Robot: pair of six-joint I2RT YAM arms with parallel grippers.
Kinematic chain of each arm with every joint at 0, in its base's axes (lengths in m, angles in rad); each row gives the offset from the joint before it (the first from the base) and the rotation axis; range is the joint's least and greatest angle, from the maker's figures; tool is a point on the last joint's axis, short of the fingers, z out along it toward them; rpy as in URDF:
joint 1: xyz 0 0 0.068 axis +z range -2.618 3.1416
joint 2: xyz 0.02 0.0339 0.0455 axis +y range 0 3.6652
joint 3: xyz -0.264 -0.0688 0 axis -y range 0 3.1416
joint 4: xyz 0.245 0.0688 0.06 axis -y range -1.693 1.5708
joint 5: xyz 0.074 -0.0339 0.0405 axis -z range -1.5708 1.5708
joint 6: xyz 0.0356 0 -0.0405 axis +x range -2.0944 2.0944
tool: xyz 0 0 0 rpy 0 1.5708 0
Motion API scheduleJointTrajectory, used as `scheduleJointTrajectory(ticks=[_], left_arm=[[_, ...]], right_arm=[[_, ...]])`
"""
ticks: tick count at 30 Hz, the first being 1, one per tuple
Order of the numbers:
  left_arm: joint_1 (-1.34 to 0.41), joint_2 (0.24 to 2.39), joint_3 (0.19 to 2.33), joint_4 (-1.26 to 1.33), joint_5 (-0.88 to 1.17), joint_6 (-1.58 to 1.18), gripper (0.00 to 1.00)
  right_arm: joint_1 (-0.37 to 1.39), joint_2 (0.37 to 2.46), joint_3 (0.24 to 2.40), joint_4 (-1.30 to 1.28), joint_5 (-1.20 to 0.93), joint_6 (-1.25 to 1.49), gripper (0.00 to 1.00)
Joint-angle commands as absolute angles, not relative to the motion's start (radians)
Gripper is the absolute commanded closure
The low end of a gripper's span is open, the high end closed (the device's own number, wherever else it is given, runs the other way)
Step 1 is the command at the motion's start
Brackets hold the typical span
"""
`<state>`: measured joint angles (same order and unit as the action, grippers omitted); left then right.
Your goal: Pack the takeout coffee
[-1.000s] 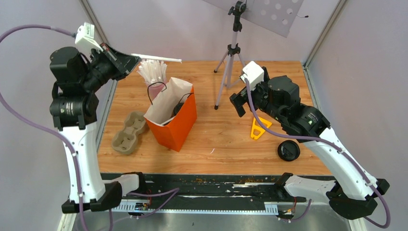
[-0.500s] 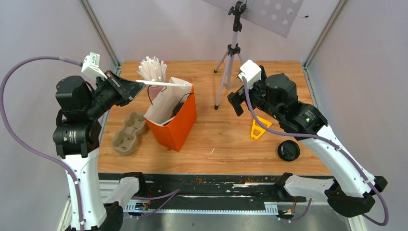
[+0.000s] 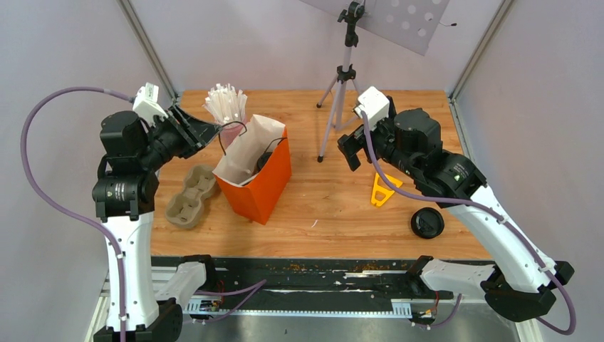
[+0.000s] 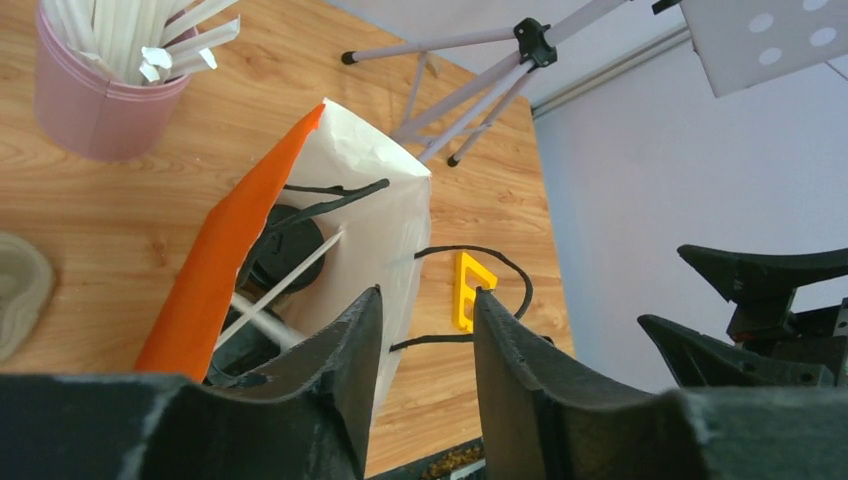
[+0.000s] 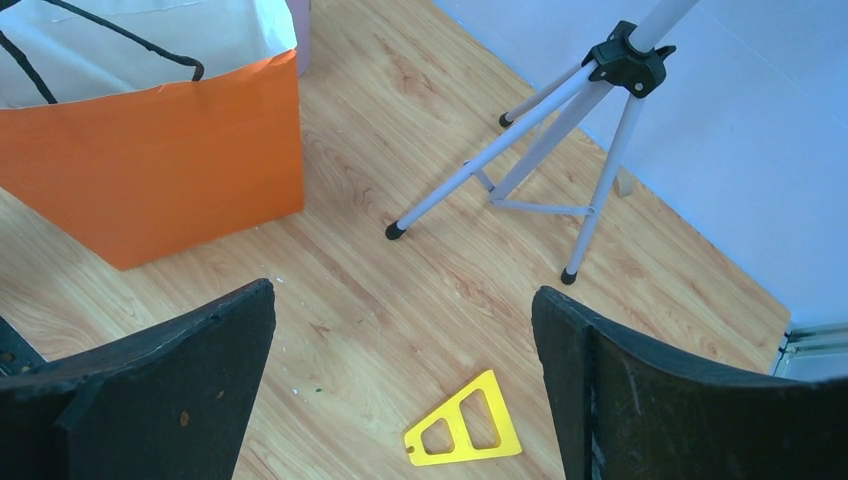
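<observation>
Left gripper [image 4: 425, 308]: hangs right above the open top of the orange bag [image 4: 200, 290], fingers a little apart, nothing between them. Right gripper [image 5: 402, 295]: waits to the right of the bag, fingers spread wide, holding nothing.

Coffee cups [image 4: 290, 245]: down inside the bag, closed with their black tops, brown sides mostly hidden. Two white sticks [image 4: 295, 270] inside the bag too, one leaning across the cups.

Step in hand, most likely: dropping a stick in beside the coffee. Looks done, with nothing between the fingers. Nearly finished with the packing, by the look of it.

Next move, as a guess: lift the left gripper straight up and away from the bag. Needs care with the thin black handles [image 4: 340, 188] close to the fingers, so as not to hook one and tip the bag.

Count: one bag, two coffee cups, two sticks inside the bag. One pink cup [image 4: 90, 110] behind the bag, full of white sticks, too many to count. One grey tray [image 3: 189, 199] left of the bag, with two holes. One yellow triangle [image 5: 465, 432], one tripod [image 5: 560, 110] and one loose black lid [image 3: 427, 223], all to the right of the bag. Two grippers.
</observation>
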<state>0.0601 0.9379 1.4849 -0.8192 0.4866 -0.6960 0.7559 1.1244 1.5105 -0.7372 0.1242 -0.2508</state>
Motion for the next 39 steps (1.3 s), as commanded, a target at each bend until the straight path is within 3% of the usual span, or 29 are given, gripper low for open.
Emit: scheduleJointTrajectory(ticks=[1,4,5,6,15,27,39], left_arm=[[0.057,0.943,1.56,-0.834,0.481,-0.628,0.51],[0.057,0.959,1.599,-0.869,0.479,-0.59,0.35],[0.058,0.964,1.612,-0.877,0.482,-0.579,0.03],[0.057,0.971,1.628,-0.886,0.484,-0.565,0.01],[0.057,0.986,1.736,-0.966,0.473,-0.451,0.0],[0.057,0.832,1.672,-0.939,0.428,-0.311,0.0],[0.058,0.709,1.531,-0.956,0.442,-0.301,0.0]], right_arm=[[0.755,1.123,1.545,-0.738,0.179,-0.172,0.0],[0.756,1.137,1.548,-0.768,0.189,-0.125,0.0],[0.755,1.143,1.553,-0.774,0.205,-0.103,0.0],[0.755,1.152,1.563,-0.784,0.232,-0.073,0.0],[0.755,1.247,1.69,-0.931,0.48,0.176,0.0],[0.755,1.144,1.741,-0.816,0.451,0.229,0.0],[0.756,0.975,1.577,-0.818,0.38,0.448,0.0]])
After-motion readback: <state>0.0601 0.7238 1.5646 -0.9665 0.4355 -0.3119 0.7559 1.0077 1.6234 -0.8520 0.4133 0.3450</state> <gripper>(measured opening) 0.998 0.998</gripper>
